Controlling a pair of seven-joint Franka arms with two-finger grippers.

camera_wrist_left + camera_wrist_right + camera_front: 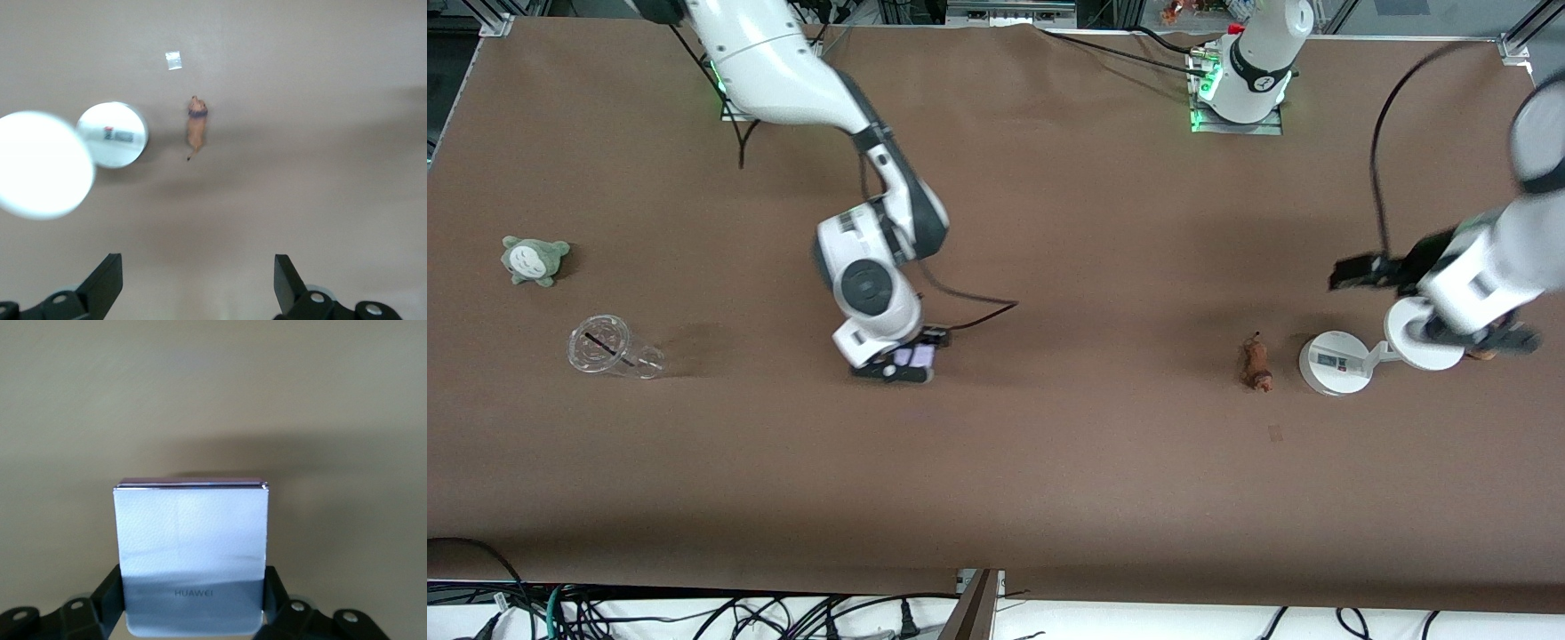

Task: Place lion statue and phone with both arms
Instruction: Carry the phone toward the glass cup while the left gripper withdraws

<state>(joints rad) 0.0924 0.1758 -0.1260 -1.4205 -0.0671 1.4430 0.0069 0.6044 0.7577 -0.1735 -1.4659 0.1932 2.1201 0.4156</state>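
- One small reddish-brown lion statue (1257, 363) lay on the brown table (1049, 462) toward the left arm's end, its thin dark tail tip pointing away from the front camera.
- One flat pale-lavender phone (915, 357) with rounded corners was held in the air over the middle stretch of the table, and the right wrist view showed its shiny face with dark lettering (192, 560).
- The right gripper (903, 360) held the phone up, its two black fingers (110, 590) pressed against the phone's two sides, clamped on it!
- The left gripper (198, 283) hung in the air over the left arm's end of the table, fingers spread wide with nothing between them.
- From the left wrist view the lion statue (196, 127) lay well apart from that gripper, out ahead of the gap between the fingers.
- One white round two-disc device (1336, 361) stood just beside the lion statue, closer to the left arm's end.
- One grey-green plush toy (534, 259) and one clear plastic cup (609, 348) lying on its side sat toward the right arm's end, the cup nearer the front camera than the plush.
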